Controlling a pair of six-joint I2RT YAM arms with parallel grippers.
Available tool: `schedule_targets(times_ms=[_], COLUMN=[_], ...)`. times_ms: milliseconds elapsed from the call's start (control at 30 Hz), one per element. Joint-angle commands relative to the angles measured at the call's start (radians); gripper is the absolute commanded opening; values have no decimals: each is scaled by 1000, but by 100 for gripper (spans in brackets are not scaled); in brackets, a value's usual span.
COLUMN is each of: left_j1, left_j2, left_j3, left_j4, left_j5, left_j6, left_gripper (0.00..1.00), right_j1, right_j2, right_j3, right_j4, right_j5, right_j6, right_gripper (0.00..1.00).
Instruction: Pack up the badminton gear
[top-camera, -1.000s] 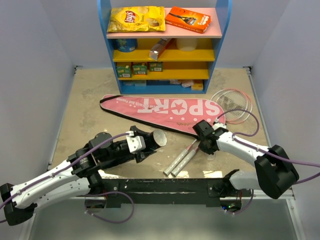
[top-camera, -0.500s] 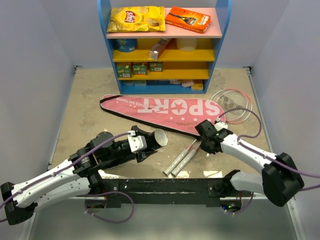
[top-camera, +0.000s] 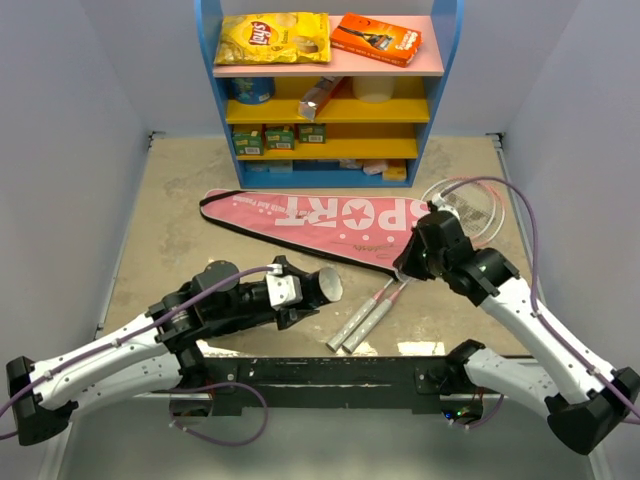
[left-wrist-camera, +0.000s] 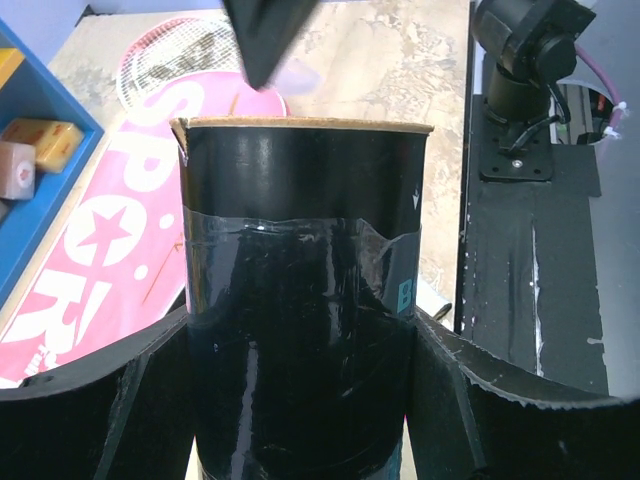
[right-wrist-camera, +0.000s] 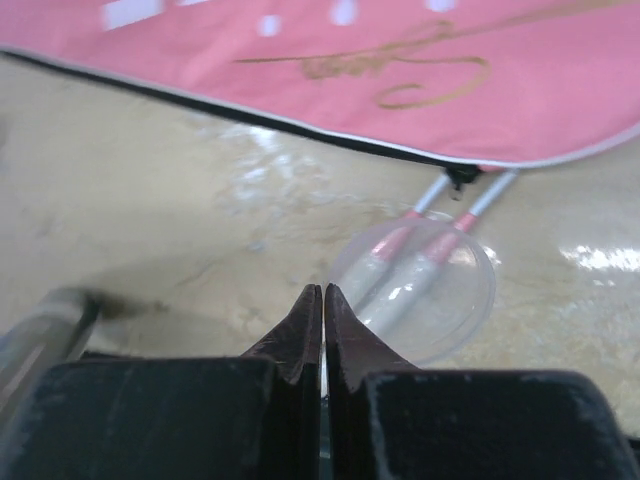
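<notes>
My left gripper (top-camera: 290, 292) grips the long black tube (top-camera: 318, 284), holding it above the floor with its open end towards the right; in the left wrist view the tube (left-wrist-camera: 300, 230) fills the space between the fingers (left-wrist-camera: 445, 400). My right gripper (top-camera: 405, 266) is raised over the racket shafts, with its jaws (right-wrist-camera: 323, 292) pinched on the edge of a clear round lid (right-wrist-camera: 430, 290). The two rackets lie with their white handles (top-camera: 352, 326) on the floor and their heads (top-camera: 468, 210) at the right. The pink SPORT bag (top-camera: 320, 222) lies flat beyond them. No shuttlecock shows.
A blue and yellow shelf unit (top-camera: 330, 95) stands at the back, with the yellow crisp packet (top-camera: 272, 38) and the orange box (top-camera: 376, 36) on top. Grey walls close both sides. The black mounting rail (top-camera: 330, 372) runs along the near edge.
My right gripper has risen from the floor beside the racket handles and moved back. My left gripper has shifted the tube slightly right.
</notes>
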Motion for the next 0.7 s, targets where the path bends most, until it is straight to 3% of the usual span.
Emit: schedule_targets(times_ms=[0,233,467,667], left_j1=[-5,-5,-4,4], left_j2=[16,71,96,140], left_j3=[9,20,20,39], left_j4=[64,41,63,86], left_j5=[53,70,35,9], left_j6=[18,24,10,-5], left_gripper=[0,0,0,0], right_j1=[-2,4,27,112], right_j2=[-2,29,33,53], right_j3=[185,359,380,337], right_j4=[19,37,46,150], right_j5=[-252,-534,-665,-700], right_j6=[-230,-410,-462,-428], right_gripper=[0,0,0,0])
